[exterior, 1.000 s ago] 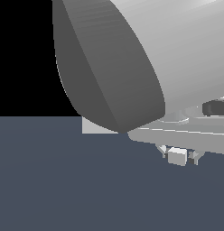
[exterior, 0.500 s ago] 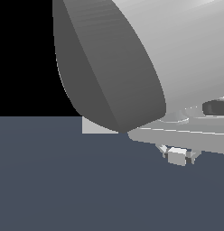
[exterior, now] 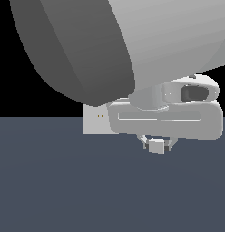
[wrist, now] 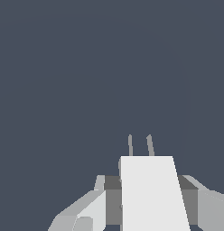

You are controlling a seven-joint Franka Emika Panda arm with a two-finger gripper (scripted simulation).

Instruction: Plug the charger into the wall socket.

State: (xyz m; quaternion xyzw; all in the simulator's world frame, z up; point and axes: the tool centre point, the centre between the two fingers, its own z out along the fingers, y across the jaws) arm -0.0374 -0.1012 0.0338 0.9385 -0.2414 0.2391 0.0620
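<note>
The charger point(exterior: 156, 146), a small white block, hangs just above the dark floor, and my gripper point(exterior: 156, 144) is shut on it from both sides. In the wrist view the charger point(wrist: 152, 194) shows two thin grey prongs point(wrist: 150, 144) pointing away from me, with a finger point(wrist: 89, 211) on each flank. The wall socket point(exterior: 94, 122) is a light-grey upright panel with two tiny orange dots. It stands to the exterior view's left of the charger, partly covered by my hand and arm. The socket is out of the wrist view.
The big grey arm link point(exterior: 87, 50) fills the upper part of the exterior view and hides the socket's top. Dark blue-grey floor point(exterior: 64, 190) spreads all around. The wrist view shows only floor point(wrist: 86, 67) beyond the prongs.
My hand has carried the charger toward the exterior view's left and slightly up. More of the socket panel shows, including its orange dots.
</note>
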